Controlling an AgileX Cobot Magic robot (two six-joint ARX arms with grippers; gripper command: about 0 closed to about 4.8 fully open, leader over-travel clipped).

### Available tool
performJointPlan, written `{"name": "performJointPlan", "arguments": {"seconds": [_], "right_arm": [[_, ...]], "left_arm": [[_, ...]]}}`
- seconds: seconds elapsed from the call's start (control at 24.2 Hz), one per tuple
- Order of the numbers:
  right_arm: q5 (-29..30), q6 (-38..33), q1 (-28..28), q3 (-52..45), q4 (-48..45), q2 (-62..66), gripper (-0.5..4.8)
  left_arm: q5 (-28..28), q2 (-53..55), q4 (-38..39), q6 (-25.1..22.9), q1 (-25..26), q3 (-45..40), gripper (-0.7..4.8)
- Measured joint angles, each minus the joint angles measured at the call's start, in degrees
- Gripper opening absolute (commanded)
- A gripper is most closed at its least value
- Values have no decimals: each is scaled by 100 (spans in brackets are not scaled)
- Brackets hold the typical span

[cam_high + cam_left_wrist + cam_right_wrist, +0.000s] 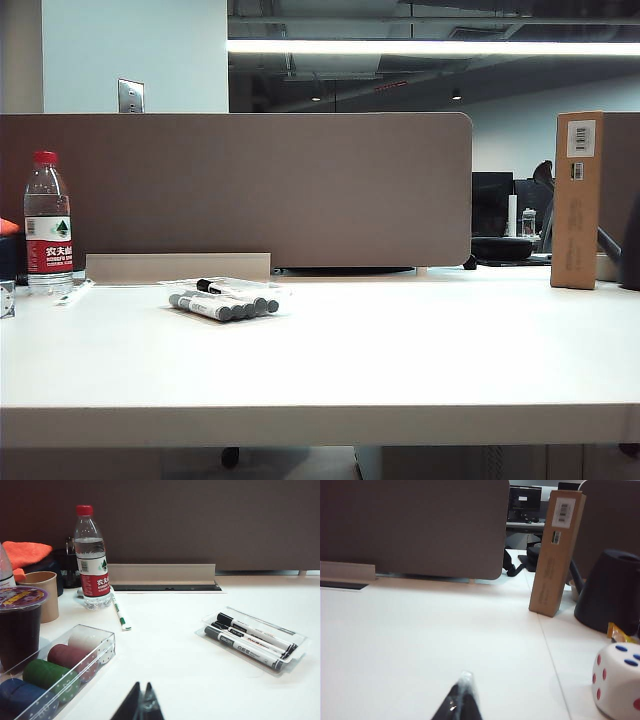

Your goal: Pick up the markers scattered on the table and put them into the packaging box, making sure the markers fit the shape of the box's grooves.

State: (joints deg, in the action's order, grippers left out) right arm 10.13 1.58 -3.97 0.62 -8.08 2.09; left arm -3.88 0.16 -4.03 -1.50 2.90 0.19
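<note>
The markers (225, 303) lie side by side in the clear packaging box (262, 287) on the left half of the white table (400, 350), in front of the partition. In the left wrist view the markers (250, 641) rest parallel in the box (299, 639); its grooves are too faint to make out. My left gripper (143, 686) hovers high over bare table well short of the box, jaws together, nothing between them. My right gripper (465, 677) is shut and empty over the right part of the table, with no marker near it. Neither arm shows in the exterior view.
A water bottle (92, 555) and a white-green pen (120, 612) stand left of the box. A clear case of coloured discs (60, 670) and a dark cup (20, 625) sit nearer. A brown carton (555, 555), black holder (610, 590) and white die (617, 680) are at the right.
</note>
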Motion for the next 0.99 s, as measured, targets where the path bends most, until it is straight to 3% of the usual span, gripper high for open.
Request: {"name": "performJointPlan", "arguments": {"seconds": [0.17,0.45,0.99], "right_arm": [[-24,-33,20,-26,114,-223,-5],[-973,-133,409,-26,439,-223,-5],[-1016,-136,468,-26,988,-223,-5]], "left_arm": [[0,0,-2,0,0,0,1],[0,0,-2,0,0,0,1],[0,0,0,0,0,0,1]]}}
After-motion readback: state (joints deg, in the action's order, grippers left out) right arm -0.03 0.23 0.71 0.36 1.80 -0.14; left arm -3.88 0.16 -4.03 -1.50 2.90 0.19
